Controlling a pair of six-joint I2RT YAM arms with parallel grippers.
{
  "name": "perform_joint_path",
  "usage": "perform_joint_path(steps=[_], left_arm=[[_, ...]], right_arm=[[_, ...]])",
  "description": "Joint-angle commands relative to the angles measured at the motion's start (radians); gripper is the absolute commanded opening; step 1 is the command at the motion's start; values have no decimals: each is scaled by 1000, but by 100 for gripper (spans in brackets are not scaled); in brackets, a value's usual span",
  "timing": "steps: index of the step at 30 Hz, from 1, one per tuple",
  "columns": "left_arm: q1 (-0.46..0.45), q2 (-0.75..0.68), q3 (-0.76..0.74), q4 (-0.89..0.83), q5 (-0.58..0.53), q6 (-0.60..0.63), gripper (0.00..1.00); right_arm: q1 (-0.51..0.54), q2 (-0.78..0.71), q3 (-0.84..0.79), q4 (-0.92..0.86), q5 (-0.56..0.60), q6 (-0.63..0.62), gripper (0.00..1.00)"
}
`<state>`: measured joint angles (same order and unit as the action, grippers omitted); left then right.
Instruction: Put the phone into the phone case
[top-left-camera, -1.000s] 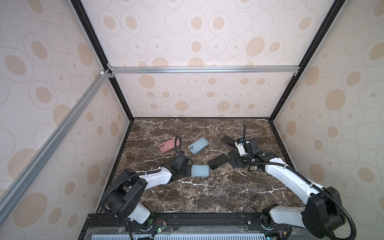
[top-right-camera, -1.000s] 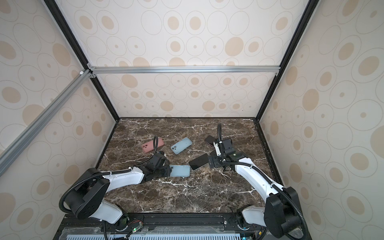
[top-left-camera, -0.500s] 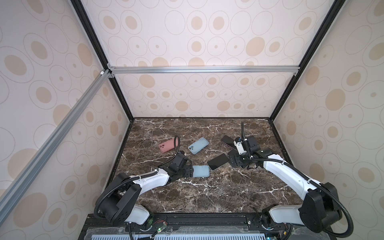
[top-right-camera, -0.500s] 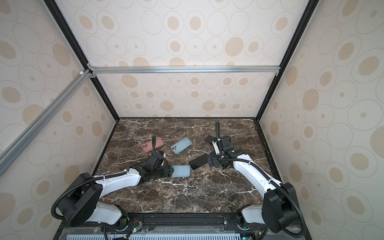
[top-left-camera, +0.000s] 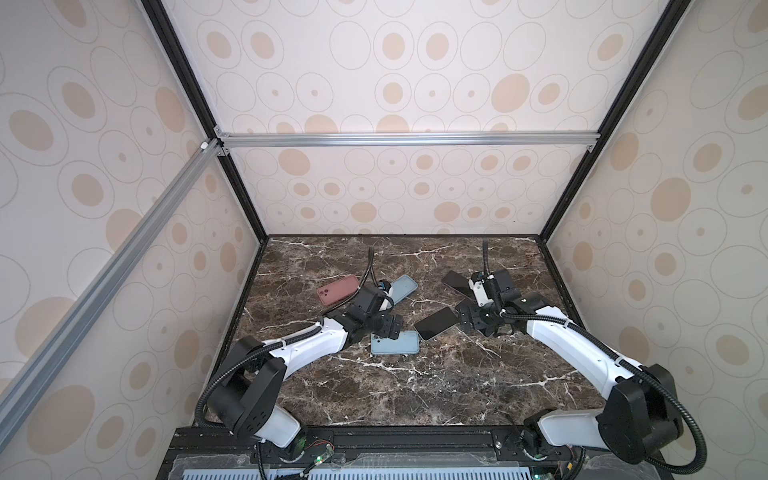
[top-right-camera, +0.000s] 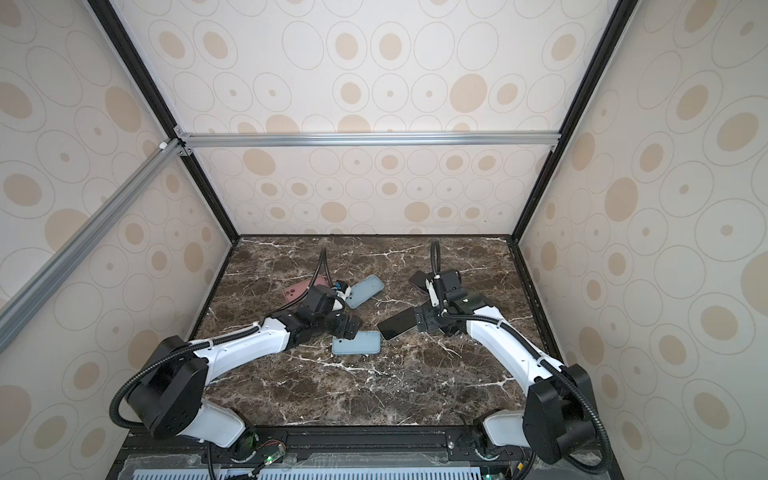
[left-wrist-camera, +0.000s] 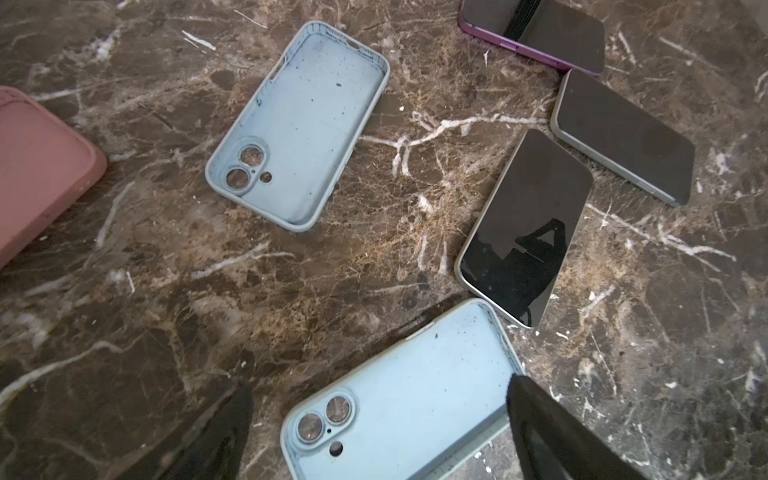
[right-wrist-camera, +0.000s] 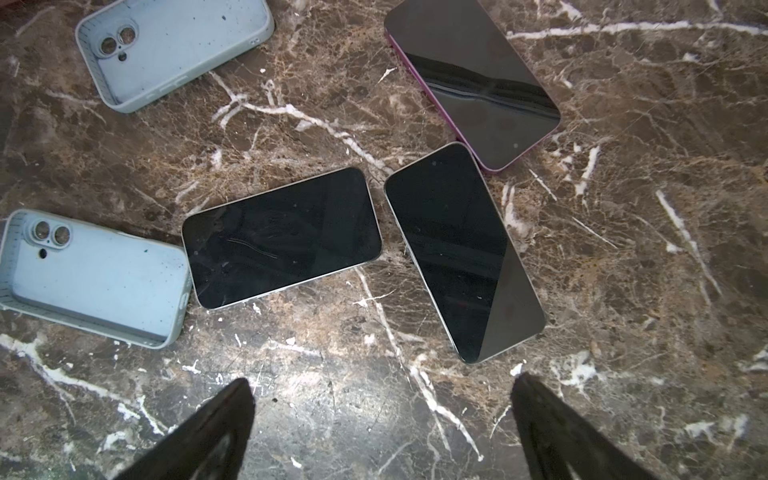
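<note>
Both my left pincer (top-left-camera: 392, 328) and right pincer (top-left-camera: 464, 318) gape apart; blue case (top-left-camera: 395, 343) lies empty mid-frame, phone (top-left-camera: 435, 323) just beside it.

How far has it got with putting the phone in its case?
Done: only the set-up; the nearer blue case lies open side up, empty, right beside a bare phone. In hand: nothing; the left gripper hangs open over that case, the right gripper is open by that phone. Left: pick up the phone and seat it in the case.
</note>
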<state>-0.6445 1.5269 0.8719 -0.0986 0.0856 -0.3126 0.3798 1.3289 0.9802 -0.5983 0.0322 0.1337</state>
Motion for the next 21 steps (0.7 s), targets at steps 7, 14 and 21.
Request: perform_joint_path(steps=[7,14,21], left_arm=[[-6,3,27,-71,-79,28,95],[-7,-109,-18,-123,-136,-59,97],[-4,-293,-137,-135,-188,-125,100]], right_arm=[[30,27,53,-35,-169,-262,100],[40,52,30,130,-270,-762,100],[40,211,204,-4,-348,-1016,100]])
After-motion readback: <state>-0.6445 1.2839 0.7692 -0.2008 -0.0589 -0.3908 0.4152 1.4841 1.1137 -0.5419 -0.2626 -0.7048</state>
